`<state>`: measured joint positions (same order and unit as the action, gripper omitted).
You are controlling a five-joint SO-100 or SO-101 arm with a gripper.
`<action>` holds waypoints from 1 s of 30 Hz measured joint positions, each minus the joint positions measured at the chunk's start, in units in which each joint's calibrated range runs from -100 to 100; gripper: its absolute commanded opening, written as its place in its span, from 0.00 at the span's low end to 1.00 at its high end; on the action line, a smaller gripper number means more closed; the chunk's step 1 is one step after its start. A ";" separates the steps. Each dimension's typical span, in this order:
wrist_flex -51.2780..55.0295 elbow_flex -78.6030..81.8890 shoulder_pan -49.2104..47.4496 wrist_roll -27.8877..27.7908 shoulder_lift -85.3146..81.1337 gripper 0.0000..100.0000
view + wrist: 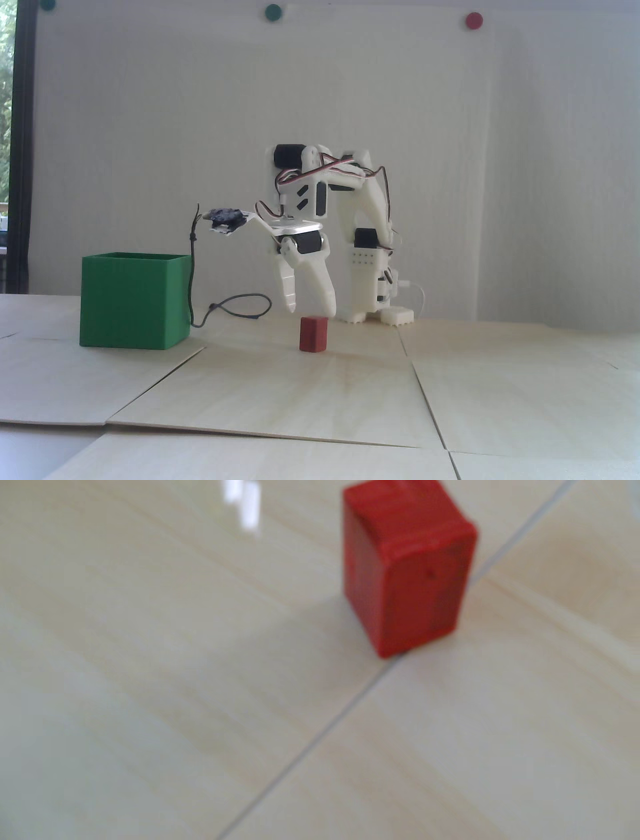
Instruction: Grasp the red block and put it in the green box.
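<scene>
The red block (313, 334) stands upright on the light wooden table, right of the green box (134, 300). In the wrist view the block (408, 566) fills the upper right, blurred, beside a seam between boards. My white gripper (310, 312) hangs just above the block with its fingers pointing down and spread apart, one tip left of the block and one above its right edge. It holds nothing. The gripper's fingers do not show in the wrist view. The green box is open at the top and its inside is hidden.
A black cable (235, 305) hangs from the wrist camera and loops on the table between the box and the arm. The white arm base (367, 295) stands behind the block. The table is made of wooden boards with seams (425, 395).
</scene>
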<state>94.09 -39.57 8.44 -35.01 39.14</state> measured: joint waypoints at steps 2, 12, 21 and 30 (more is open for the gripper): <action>-0.58 0.45 -0.38 0.00 0.91 0.38; -0.92 0.54 -0.76 0.00 5.81 0.38; -1.75 0.54 -0.76 -0.05 5.89 0.29; -1.83 0.54 -2.22 -0.05 5.89 0.20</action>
<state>92.26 -39.03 6.23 -35.06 45.04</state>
